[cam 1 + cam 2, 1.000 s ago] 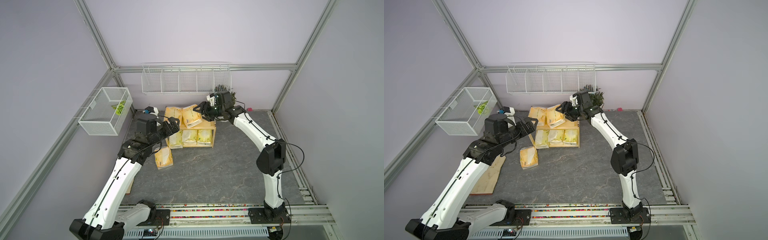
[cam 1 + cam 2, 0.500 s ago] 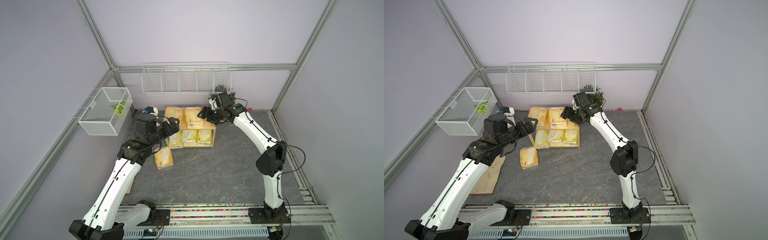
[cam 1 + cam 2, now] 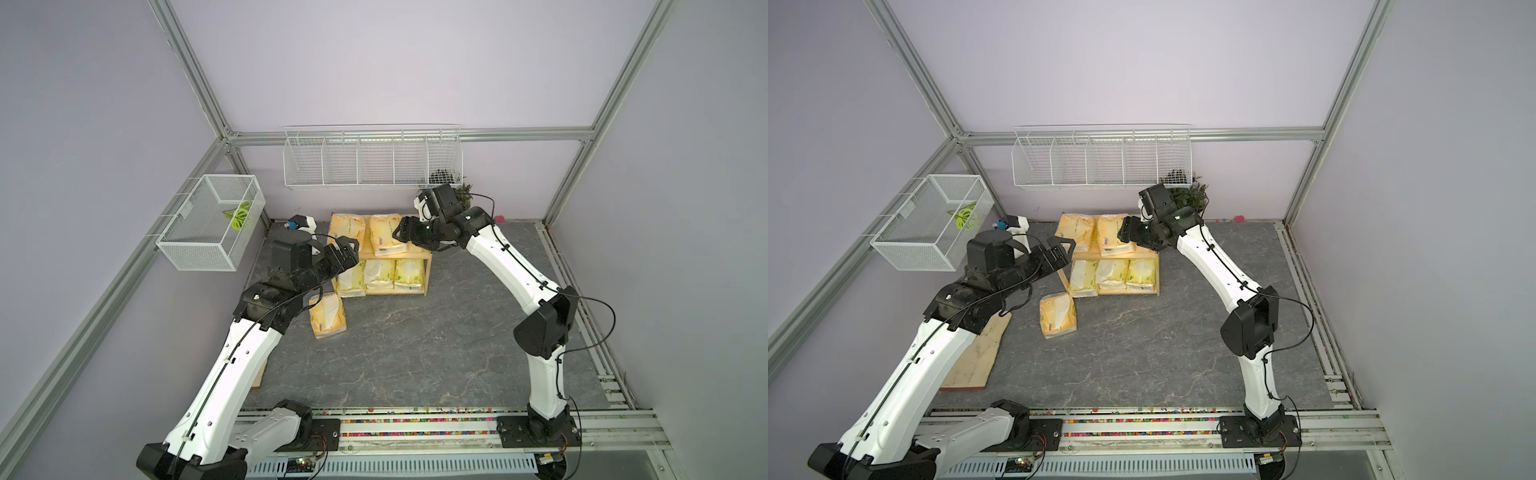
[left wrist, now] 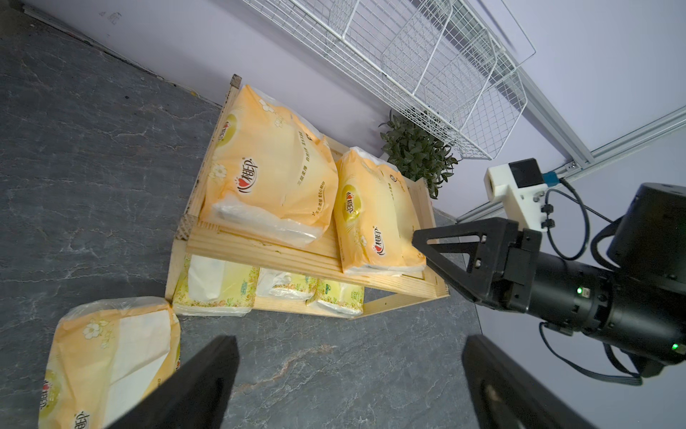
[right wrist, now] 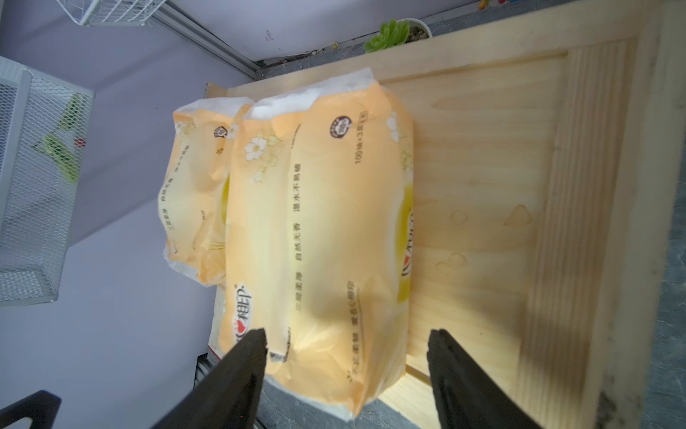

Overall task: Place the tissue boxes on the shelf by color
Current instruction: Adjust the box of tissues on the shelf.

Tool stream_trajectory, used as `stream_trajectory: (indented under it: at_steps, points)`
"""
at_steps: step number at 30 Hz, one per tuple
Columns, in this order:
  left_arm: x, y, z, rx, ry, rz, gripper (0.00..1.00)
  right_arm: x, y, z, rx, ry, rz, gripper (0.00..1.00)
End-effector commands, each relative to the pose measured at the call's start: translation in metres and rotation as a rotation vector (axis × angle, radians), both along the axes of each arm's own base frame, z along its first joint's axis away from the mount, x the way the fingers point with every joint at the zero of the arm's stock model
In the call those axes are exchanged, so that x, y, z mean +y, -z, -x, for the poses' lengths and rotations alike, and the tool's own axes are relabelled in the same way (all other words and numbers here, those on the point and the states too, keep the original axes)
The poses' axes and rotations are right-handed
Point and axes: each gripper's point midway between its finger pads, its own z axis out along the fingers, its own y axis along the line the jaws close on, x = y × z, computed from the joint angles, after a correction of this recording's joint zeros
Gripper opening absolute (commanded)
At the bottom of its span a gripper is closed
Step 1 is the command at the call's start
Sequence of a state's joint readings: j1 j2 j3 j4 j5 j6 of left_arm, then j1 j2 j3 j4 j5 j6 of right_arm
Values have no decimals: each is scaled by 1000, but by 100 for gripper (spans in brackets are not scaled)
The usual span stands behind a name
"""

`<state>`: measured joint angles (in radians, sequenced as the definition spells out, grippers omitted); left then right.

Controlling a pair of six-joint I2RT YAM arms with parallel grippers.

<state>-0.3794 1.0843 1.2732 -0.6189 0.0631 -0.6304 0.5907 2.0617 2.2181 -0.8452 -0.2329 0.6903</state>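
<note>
Since a second ago our right gripper (image 3: 402,235) laid its orange pack (image 3: 382,237) on the shelf (image 3: 427,271) top and gapes empty; the last pack (image 3: 327,314) lies on the bench (image 3: 415,345), lengthwise toward the shelf, nearest our open, empty left gripper (image 3: 348,250).

Both top views reach me bright and evenly lit, soft light from overhead and no hard glare on the lavender walls (image 3: 374,62). The arms cast only faint, diffuse shadows on the grey desk (image 3: 415,353). The frame bars (image 3: 187,70) bow slightly toward the corners, a mild wide-angle distortion. My left wrist view is crisp on the shelf (image 4: 297,256), but the left gripper (image 4: 349,340) shows its jaws as dark, soft-edged blurs. The right wrist view is dimmer and warmer. The orange tissue pack (image 5: 323,223) looks slightly smeared, shadow crosses its near end and the tray, and the right gripper (image 5: 348,332) is out of focus.
</note>
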Motion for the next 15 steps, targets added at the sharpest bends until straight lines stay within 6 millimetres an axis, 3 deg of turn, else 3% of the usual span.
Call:
stream_trajectory:
  at_steps: [1, 7, 15]
  points:
    - [2, -1, 4, -13, 6, 1, 100, 15, -6, 1, -21, -32, -9, 73]
    - [3, 2, 6, -8, 4, 2, 100, 32, -5, 4, -12, -57, -23, 73]
    - [4, 2, 8, -11, 4, 1, 100, 38, 1, 5, 0, -65, -27, 72]
